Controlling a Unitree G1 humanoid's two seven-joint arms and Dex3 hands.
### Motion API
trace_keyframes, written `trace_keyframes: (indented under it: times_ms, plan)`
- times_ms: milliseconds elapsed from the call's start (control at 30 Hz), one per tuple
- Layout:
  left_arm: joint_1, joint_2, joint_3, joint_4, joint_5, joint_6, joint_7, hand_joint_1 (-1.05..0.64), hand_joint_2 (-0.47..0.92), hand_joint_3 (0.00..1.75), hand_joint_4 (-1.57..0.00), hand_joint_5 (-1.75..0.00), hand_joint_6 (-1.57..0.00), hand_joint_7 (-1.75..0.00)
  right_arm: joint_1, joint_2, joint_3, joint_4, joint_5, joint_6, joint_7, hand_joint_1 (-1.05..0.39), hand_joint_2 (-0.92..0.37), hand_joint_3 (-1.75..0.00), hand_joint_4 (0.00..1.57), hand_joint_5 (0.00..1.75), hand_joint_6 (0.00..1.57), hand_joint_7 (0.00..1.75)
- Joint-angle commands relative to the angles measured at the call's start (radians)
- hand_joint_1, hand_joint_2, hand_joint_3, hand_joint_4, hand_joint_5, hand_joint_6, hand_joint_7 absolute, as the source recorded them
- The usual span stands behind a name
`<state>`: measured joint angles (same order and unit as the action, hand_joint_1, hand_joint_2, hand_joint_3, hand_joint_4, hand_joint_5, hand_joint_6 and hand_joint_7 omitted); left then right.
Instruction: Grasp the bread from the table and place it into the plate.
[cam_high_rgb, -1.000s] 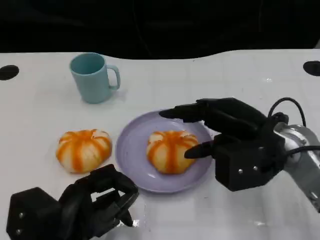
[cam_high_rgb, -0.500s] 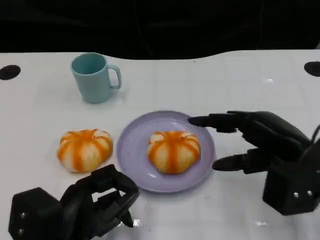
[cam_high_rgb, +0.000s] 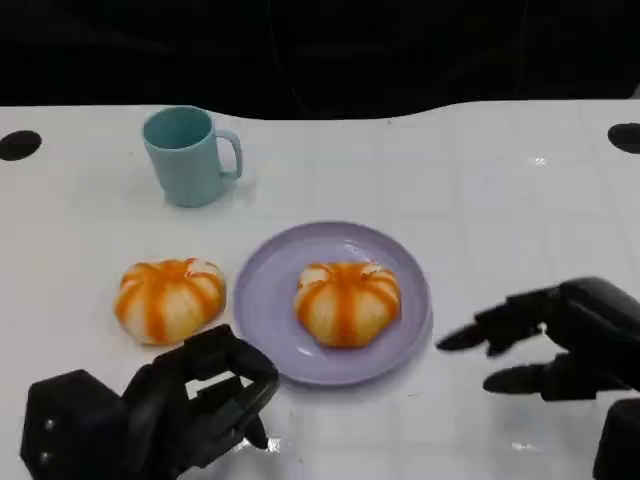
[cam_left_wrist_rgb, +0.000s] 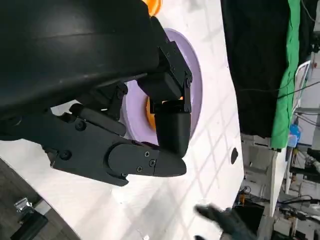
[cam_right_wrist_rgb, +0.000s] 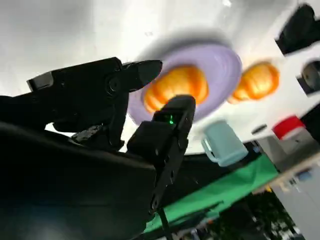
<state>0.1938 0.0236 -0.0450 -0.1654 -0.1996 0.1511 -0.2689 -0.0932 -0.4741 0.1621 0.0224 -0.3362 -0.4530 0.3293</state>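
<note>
One round orange-striped bread bun (cam_high_rgb: 347, 302) sits on the lilac round plate (cam_high_rgb: 266, 320), just ahead of the right hand (cam_high_rgb: 560, 340), whose fingers (cam_high_rgb: 475, 335) are spread and empty. Second striped bun (cam_high_rgb: 168, 299) lies on the white counter (cam_high_rgb: 480, 190) beyond the left hand (cam_high_rgb: 160, 415), fingers curled, holding nothing. Looks half done.

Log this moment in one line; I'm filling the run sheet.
bread: on plate | second bread: on table, left of plate | right hand: open, right of plate | left hand: curled, holding nothing
</note>
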Motion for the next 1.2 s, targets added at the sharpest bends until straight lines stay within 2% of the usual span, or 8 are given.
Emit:
trace_keyframes:
  times_ms: [33, 167, 200, 233, 267, 400, 600, 1200]
  plan:
    - [-0.002, 0.007, -0.001, -0.003, 0.013, -0.004, 0.016, -0.54, 0.92, 0.28, -0.74, -1.75, -0.75, -1.39, 0.044, -0.021, -0.015, -0.03, 0.007, 0.009, 0.002, -0.08, -0.91, -0.04, 0.86, 1.18, 1.17, 0.17]
    - [0.006, 0.01, 0.003, -0.009, 0.007, -0.01, 0.006, -0.53, 0.92, 0.28, -0.73, -1.75, -0.75, -1.39, 0.062, -0.001, -0.016, 0.006, 0.011, -0.035, -0.036, -0.05, -0.87, -0.15, 0.82, 1.44, 1.18, 0.29]
    - [0.007, 0.011, 0.005, -0.008, 0.004, -0.012, 0.003, -0.53, 0.92, 0.28, -0.73, -1.75, -0.75, -1.39, 0.062, 0.005, -0.014, 0.023, 0.008, -0.052, -0.051, -0.04, -0.76, -0.38, 0.81, 1.49, 1.13, 0.41]
    - [0.008, 0.012, 0.006, -0.008, 0.002, -0.012, 0.002, -0.53, 0.92, 0.28, -0.74, -1.75, -0.75, -1.39, 0.062, 0.009, -0.012, 0.039, 0.003, -0.069, -0.066, -0.03, -0.58, -0.74, 0.81, 1.58, 1.06, 0.61]
    - [0.008, 0.012, 0.007, -0.008, 0.001, -0.011, 0.001, -0.53, 0.92, 0.28, -0.74, -1.75, -0.75, -1.39, 0.061, 0.011, -0.011, 0.051, -0.002, -0.083, -0.076, -0.02, -0.5, -0.92, 0.8, 1.62, 1.02, 0.73]
    - [0.008, 0.02, 0.011, -0.006, 0.0, -0.011, -0.005, -0.53, 0.92, 0.26, -0.73, -1.75, -0.75, -1.39, 0.039, 0.021, 0.004, 0.131, -0.095, -0.18, -0.188, -0.02, -0.32, -1.28, 0.89, 1.73, 0.97, 1.02]
    - [0.005, 0.026, 0.014, 0.006, 0.002, -0.022, -0.007, -0.53, 0.92, 0.25, -0.75, -1.75, -0.75, -1.38, 0.008, 0.032, 0.013, 0.226, -0.164, -0.242, -0.289, -0.02, -0.27, -1.37, 0.94, 1.75, 0.9, 1.27]
    - [-0.005, 0.034, 0.022, 0.028, -0.005, -0.032, -0.013, -0.53, 0.91, 0.26, -0.73, -1.75, -0.73, -1.39, -0.02, 0.028, 0.029, 0.282, -0.16, -0.252, -0.293, -0.04, -0.3, -1.35, 0.89, 1.75, 0.81, 1.38]
